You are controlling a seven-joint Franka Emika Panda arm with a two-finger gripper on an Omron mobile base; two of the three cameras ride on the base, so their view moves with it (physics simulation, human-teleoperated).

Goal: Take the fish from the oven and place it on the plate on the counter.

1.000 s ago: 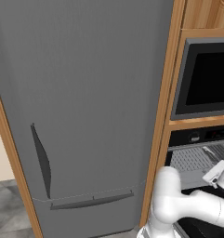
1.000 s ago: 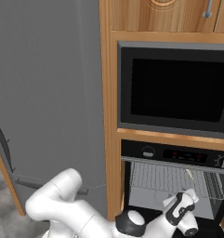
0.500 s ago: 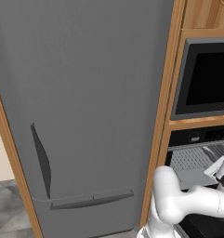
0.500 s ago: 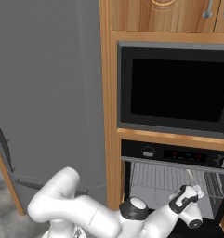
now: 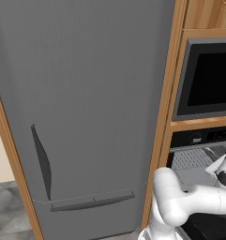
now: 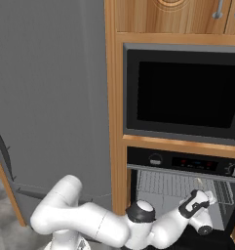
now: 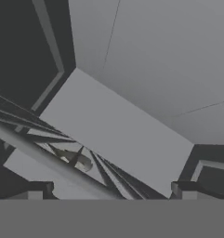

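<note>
The oven [image 6: 182, 163] stands open under the microwave, its grey wire rack [image 6: 167, 183] showing inside. In the hand view the fish [image 7: 76, 160] is a small tan-grey piece lying behind the rack bars, low and left of centre. My gripper [image 7: 111, 190] is open, its fingertips [image 7: 36, 188] set wide apart with nothing between them, and it points into the oven's grey interior, a short way from the fish. My gripper [image 6: 206, 199] reaches in over the rack at the oven's right side. The gripper [image 5: 221, 168] also shows at the right edge of the left base view. The plate and the counter are out of view.
A black microwave [image 6: 182, 93] sits in the wooden frame directly above the oven. The tall grey fridge [image 5: 86, 93] with a dark handle [image 5: 41, 161] stands to the left. A wooden post [image 6: 116, 146] separates the fridge from the oven. The rack bars [image 7: 48, 158] cross in front of the hand.
The arm has stretched further forward and to the right, carrying the hand deeper into the oven. The jaws have stayed open.
</note>
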